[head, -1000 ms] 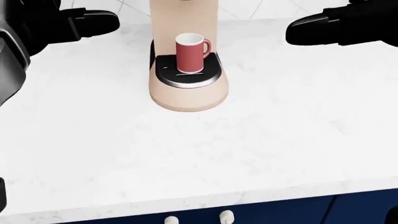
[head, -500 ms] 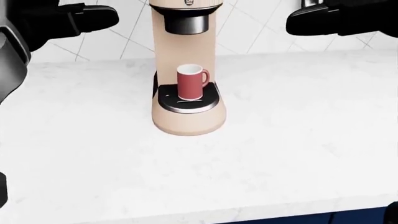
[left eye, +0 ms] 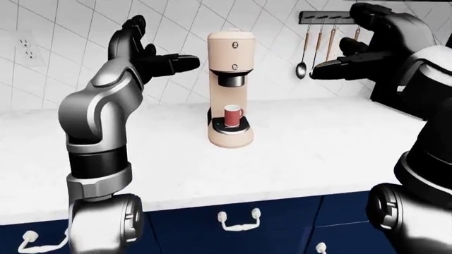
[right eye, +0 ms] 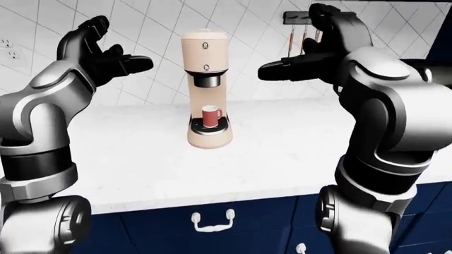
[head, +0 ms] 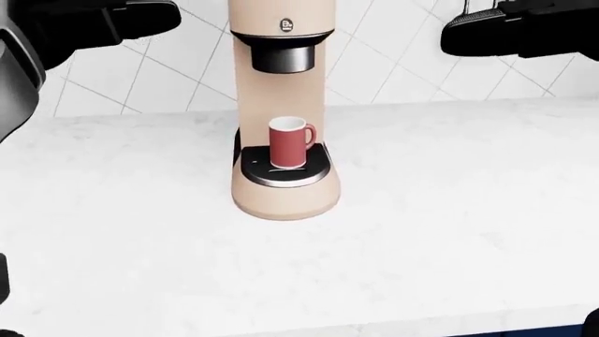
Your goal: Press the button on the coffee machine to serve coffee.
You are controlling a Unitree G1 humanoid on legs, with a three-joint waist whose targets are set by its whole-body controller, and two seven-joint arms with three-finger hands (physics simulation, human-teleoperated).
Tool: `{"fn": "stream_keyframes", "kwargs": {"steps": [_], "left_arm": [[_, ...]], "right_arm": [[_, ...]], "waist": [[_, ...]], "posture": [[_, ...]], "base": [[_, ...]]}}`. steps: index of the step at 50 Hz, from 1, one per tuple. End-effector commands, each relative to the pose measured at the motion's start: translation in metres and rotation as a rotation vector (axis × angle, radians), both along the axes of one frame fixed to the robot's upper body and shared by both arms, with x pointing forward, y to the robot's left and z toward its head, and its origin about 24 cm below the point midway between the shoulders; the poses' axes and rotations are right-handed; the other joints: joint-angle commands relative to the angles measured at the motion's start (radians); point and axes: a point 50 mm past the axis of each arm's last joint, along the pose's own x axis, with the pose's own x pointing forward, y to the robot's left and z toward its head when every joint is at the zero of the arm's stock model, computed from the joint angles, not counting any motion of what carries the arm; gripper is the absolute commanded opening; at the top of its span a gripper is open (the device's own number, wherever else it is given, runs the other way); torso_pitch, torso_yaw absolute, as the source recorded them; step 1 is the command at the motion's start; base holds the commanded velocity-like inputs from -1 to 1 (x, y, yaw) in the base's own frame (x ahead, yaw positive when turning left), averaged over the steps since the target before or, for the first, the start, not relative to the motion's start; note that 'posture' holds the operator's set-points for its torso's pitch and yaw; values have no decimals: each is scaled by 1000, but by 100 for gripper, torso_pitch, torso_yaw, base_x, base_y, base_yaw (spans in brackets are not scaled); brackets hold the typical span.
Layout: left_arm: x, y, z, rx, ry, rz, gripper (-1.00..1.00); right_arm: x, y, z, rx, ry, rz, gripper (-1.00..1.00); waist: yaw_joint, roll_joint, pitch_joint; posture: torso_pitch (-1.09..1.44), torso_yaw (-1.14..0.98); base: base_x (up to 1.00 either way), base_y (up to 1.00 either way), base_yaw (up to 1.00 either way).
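A beige coffee machine (left eye: pixel 230 90) stands on the white counter (left eye: pixel 297 153) against the tiled wall. It has two round buttons on its face, one high (left eye: pixel 235 45) and one lower (left eye: pixel 235 66). A red mug (head: pixel 289 142) sits on its black drip tray under the spout (head: pixel 284 60). My left hand (left eye: pixel 159 61) is raised and open to the left of the machine's top. My right hand (left eye: pixel 346 63) is raised and open to its right. Neither touches the machine.
Utensils hang from a rail (left eye: pixel 318 39) on the wall at the right. A wall socket (left eye: pixel 27 47) sits at the far left. Navy drawers with white handles (left eye: pixel 237 219) run below the counter. A dark appliance (left eye: pixel 388 90) stands at the far right.
The head view has tilted up: the machine and mug sit lower in the picture and the spout and wall tiles now show. Both hands stay raised beside the machine.
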Motion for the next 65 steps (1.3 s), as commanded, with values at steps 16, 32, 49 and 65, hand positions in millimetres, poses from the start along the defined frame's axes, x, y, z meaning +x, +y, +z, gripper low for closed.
{"fn": "stream_keyframes", "kwargs": {"steps": [16,32,49,65], "left_arm": [[-4,-3,18,-5,-92,-12,100],[-6,-11,19,-19,-90,-48,100],[-43,-42,19,-66,-65,-202,100],[-90,-69,18,-154,-11,-352,100]], "right_arm": [[-6,-1,16,-5,-91,-6,100],[-1,2,13,1,-83,7,100],[8,2,10,13,-90,9,100],[10,4,4,24,-78,12,100]], "waist": [[5,-3,-46],[9,-4,-75],[7,-1,-79],[10,1,-82]], "posture": [[-68,0],[-74,0],[-74,0],[-74,0]], "base": [[0,0,0],[0,0,0],[0,0,0],[0,0,0]]}}
